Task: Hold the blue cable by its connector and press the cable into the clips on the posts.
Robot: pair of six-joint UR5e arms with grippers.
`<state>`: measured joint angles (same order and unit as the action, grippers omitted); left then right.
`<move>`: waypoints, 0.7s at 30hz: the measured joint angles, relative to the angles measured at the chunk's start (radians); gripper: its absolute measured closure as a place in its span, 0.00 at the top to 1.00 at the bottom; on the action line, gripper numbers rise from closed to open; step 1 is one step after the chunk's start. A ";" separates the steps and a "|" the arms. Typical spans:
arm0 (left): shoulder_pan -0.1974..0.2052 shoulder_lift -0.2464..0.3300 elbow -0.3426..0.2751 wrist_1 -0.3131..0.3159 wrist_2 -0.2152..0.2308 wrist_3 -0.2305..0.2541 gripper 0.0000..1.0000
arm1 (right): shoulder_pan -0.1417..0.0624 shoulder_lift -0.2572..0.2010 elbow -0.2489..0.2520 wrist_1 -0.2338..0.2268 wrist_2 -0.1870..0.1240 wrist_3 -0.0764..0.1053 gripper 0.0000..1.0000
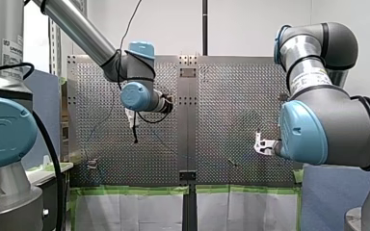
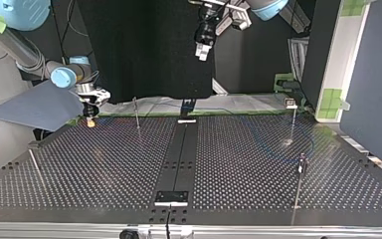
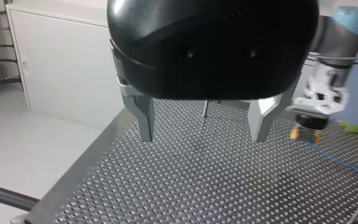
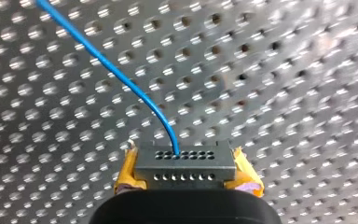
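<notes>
My right gripper (image 4: 186, 175) pinches the connector (image 4: 185, 161) between yellow pads (image 4: 128, 176) near the far left corner of the table (image 2: 258, 164) in the top view, blue cable (image 4: 121, 77) trailing away, while my left gripper (image 3: 200, 126) hangs wide open; I should grip firmly and press the cable squarely into the clip (image 2: 302, 160) on each post (image 2: 297, 194).

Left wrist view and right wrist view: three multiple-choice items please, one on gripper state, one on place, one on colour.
1. How is my left gripper? A. shut on something B. shut, empty C. open, empty
2. Where is the connector? A. between my right gripper's yellow pads B. between my left gripper's fingers C. lying loose
3. What colour is the cable leaving it? A. red B. blue C. green

Key: 1 C, its metal fingers stand apart with nothing between them; 2 A, the pads flank it on both sides; 3 B, a blue strand comes out of its holes.
</notes>
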<state>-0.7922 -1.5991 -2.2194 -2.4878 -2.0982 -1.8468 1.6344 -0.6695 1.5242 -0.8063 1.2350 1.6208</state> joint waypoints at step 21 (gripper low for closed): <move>0.132 -0.147 -0.197 0.197 0.143 -0.024 1.00 | 0.067 -0.189 0.085 0.170 0.119 0.006 0.00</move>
<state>-0.6607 -1.7459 -2.4164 -2.2907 -1.9556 -1.8707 1.7016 -0.8588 1.6092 -0.6359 1.3545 1.6271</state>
